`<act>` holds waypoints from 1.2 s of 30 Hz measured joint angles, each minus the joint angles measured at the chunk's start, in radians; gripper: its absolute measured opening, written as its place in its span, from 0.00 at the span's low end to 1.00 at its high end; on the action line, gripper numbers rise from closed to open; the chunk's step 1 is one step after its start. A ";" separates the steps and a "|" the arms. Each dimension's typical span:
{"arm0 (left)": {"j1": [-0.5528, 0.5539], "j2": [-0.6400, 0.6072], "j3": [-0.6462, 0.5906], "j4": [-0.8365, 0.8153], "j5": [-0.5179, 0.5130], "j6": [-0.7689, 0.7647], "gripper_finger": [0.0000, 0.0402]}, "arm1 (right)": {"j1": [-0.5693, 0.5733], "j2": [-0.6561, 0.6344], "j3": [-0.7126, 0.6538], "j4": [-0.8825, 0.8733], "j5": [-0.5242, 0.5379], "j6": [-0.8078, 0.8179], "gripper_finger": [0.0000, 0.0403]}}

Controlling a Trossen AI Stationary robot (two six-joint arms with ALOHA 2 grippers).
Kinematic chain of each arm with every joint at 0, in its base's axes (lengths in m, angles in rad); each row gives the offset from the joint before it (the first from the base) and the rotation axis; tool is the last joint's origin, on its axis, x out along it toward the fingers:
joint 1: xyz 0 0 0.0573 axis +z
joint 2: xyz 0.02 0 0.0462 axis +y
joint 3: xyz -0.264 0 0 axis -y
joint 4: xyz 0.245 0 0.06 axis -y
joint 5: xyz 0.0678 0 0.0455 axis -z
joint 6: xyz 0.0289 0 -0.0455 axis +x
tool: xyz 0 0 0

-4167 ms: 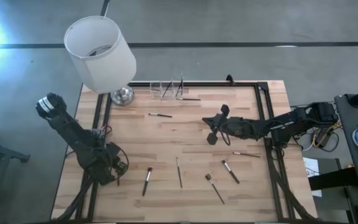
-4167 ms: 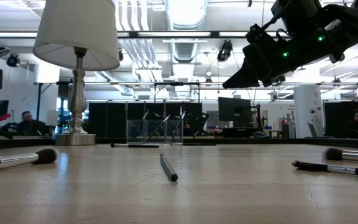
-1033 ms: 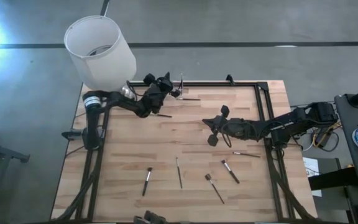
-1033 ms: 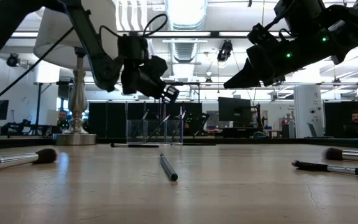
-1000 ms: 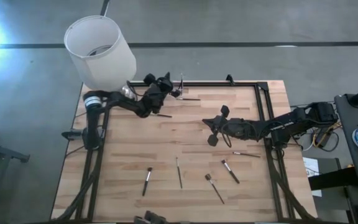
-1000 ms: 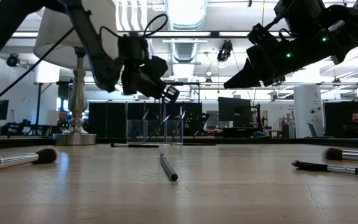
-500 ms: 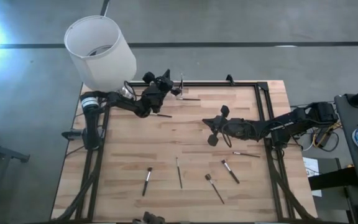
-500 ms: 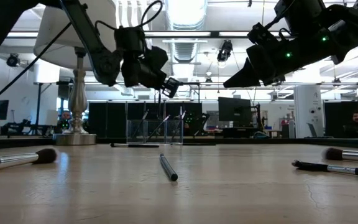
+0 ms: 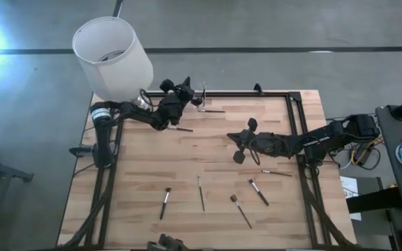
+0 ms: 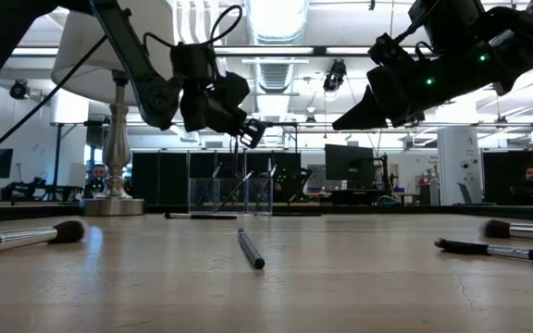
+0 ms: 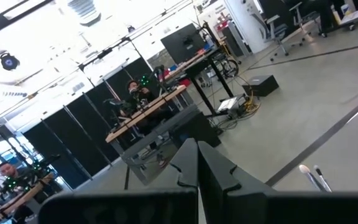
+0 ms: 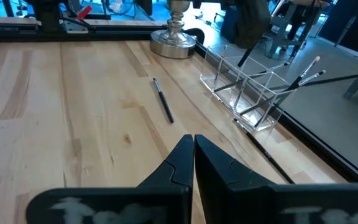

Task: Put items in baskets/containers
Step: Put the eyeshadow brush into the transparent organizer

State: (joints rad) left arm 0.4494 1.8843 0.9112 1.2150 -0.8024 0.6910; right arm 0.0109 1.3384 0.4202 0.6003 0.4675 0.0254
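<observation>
Both hands are pressed together, empty: left hand (image 9: 189, 91) above the clear holder (image 9: 187, 101), right hand (image 9: 239, 145) over mid-bench (image 9: 208, 157).

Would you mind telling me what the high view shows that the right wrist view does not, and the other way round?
Only the high view shows the white lampshade, the left gripper above the table's far edge, and five brushes lying on the near half of the table. Only the right wrist view shows the clear holder's separate compartments with brushes leaning in them. Both show the lamp base, the holder and one brush lying near it.
</observation>
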 joint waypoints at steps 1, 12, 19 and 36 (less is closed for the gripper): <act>0.001 0.000 -0.001 0.000 0.000 0.000 0.00 | 0.000 0.000 0.000 0.000 0.000 0.000 0.02; 0.013 0.000 -0.017 -0.003 0.000 0.006 0.00 | 0.010 0.000 0.000 0.005 -0.007 -0.004 0.02; 0.013 0.000 -0.017 -0.012 0.000 0.014 0.00 | 0.012 0.000 0.000 0.009 -0.007 -0.011 0.02; -0.008 -0.002 -0.015 -0.270 -0.048 -0.112 0.00 | 0.020 0.000 0.000 0.013 -0.005 -0.022 0.02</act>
State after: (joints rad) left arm 0.4417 1.8820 0.8964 0.9453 -0.8503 0.5791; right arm 0.0307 1.3384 0.4202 0.6128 0.4625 0.0037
